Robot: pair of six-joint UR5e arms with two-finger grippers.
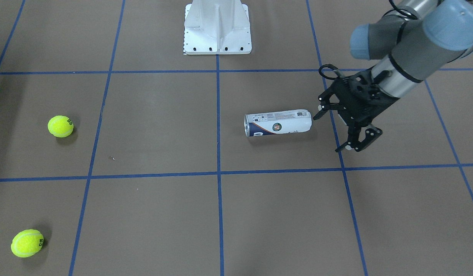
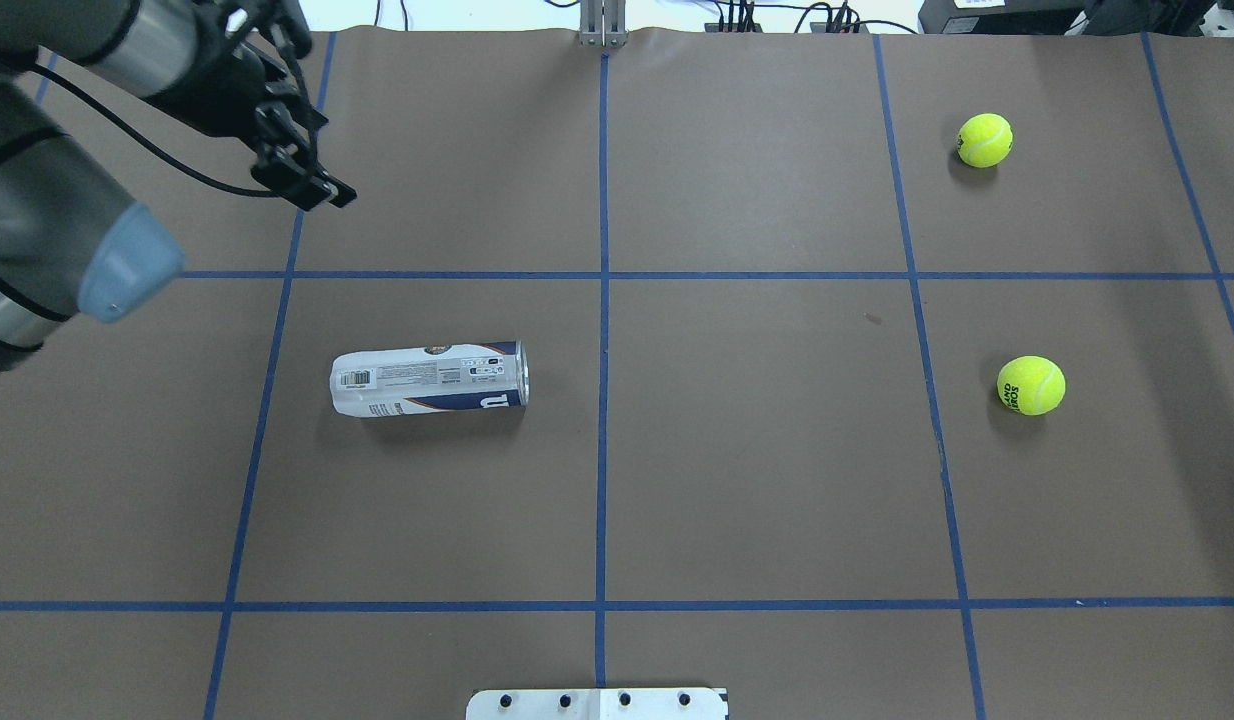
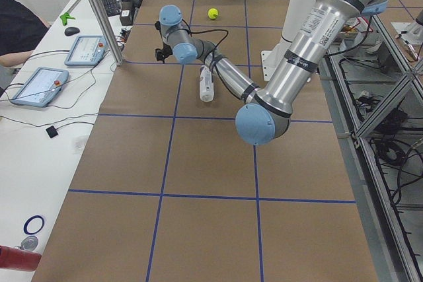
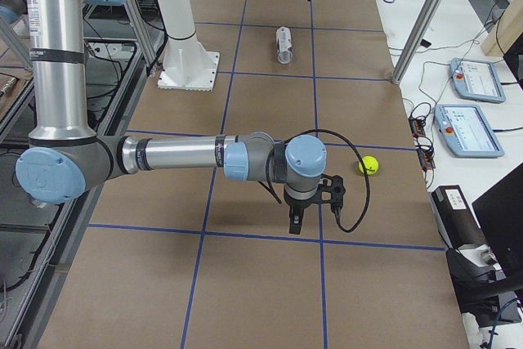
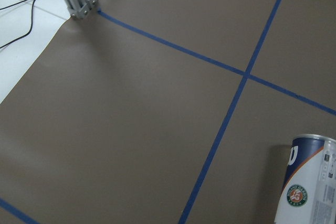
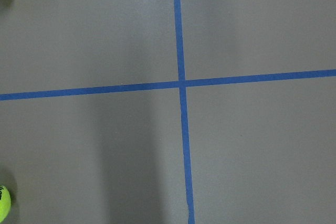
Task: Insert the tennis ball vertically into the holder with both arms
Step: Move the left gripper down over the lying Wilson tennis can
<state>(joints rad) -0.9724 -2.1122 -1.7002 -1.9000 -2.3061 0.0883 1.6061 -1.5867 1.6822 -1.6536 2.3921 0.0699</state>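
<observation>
Closest to the front-facing camera lies a fuzzy yellow-green tennis ball [image 1: 27, 243] on the brown paper-covered desk [image 1: 163, 134], which is marked off with a grid of blue tape. Farther back on the same side sits a second yellow-green ball [image 1: 60, 126]. Both are on the robot's right part of the desk, well apart from the clear plastic tennis-ball can [image 1: 278, 122] with its white and navy label. That can lies on its side near the middle, left of the centre tape line. Its silver rim faces the centre line and its closed end faces the left gripper [image 1: 332, 131]. The black left gripper hangs above the desk near that closed end without touching it, jaws spread wide and holding nothing. Over on the far side the right gripper [image 4: 310, 206] points down at the desk near one of the balls; its jaws stand wide open. A white metal pedestal base [image 1: 217, 28] stands at the robot's edge of the desk.
</observation>
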